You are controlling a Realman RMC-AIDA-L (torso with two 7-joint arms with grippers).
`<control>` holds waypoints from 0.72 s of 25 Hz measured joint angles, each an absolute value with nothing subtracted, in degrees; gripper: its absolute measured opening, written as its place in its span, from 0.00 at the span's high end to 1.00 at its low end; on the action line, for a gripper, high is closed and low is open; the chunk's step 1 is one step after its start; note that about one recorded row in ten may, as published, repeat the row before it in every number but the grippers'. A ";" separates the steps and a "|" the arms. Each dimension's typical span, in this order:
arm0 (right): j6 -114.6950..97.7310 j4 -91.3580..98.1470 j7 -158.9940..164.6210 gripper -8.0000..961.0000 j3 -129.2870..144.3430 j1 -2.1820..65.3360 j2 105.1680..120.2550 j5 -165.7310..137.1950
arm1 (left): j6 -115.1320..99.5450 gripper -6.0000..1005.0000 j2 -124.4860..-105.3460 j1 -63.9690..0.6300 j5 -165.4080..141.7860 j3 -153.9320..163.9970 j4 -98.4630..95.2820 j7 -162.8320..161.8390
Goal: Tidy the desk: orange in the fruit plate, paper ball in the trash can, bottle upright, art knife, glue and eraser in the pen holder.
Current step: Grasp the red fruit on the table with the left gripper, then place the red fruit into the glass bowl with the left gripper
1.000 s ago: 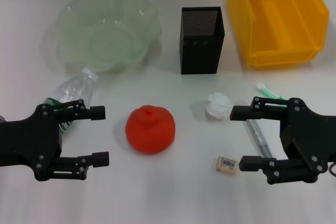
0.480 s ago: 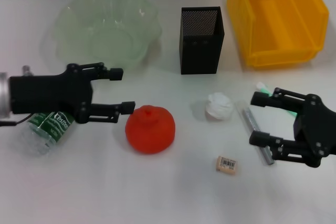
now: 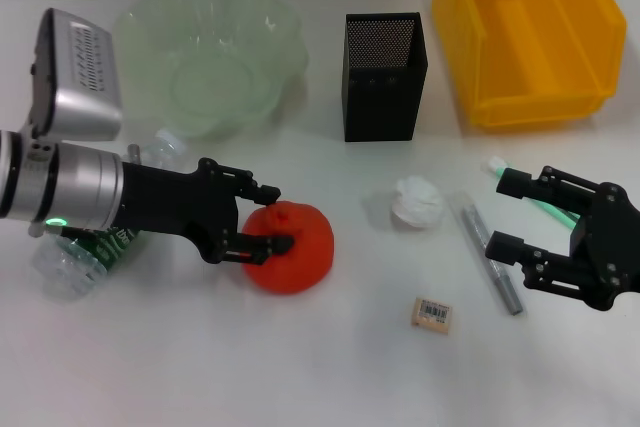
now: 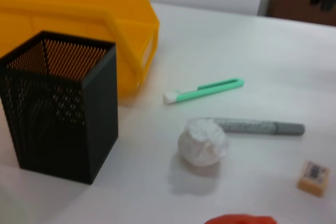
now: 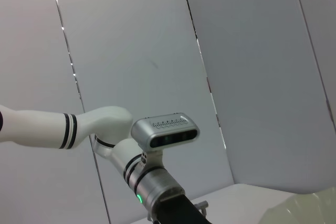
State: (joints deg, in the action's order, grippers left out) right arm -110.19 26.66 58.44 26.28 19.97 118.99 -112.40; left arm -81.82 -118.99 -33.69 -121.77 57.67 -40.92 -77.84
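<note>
Nothing is tidied yet: from my left, the bottle lies on its side under my left arm, the fruit plate is bare, the orange sits on the bench with my left jaws apart around its near side, and the pen holder looks empty. The paper ball, eraser, grey pen and green knife lie loose, short of the trash can. Since half a second ago my left jaws have slid from beside the orange to straddling it, while my right jaws, apart, have drifted outward.
</note>
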 joint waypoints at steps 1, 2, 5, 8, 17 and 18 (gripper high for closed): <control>-110.19 26.66 58.44 0.22 26.28 19.97 118.99 -112.40 | -81.82 0.22 -118.99 -33.69 -121.77 57.67 -40.92 -77.84; -110.16 26.66 58.44 0.22 26.27 20.04 119.00 -112.41 | -81.46 0.22 -119.03 -33.70 -121.72 57.86 -40.74 -77.84; -110.12 26.63 58.46 0.22 26.27 20.22 119.00 -112.41 | -80.70 0.31 -119.07 -33.82 -121.37 58.01 -39.80 -77.40; -110.11 26.63 58.45 0.22 26.28 20.24 119.00 -112.41 | -80.72 0.40 -119.08 -33.80 -120.45 58.03 -39.59 -77.01; -109.26 26.63 58.51 0.22 26.18 20.32 119.00 -112.41 | -82.50 0.74 -118.89 -32.41 -113.88 58.15 -39.37 -73.73; -109.20 26.63 58.51 0.22 26.15 20.28 119.00 -112.41 | -82.68 0.77 -118.87 -32.38 -113.58 58.10 -39.37 -73.68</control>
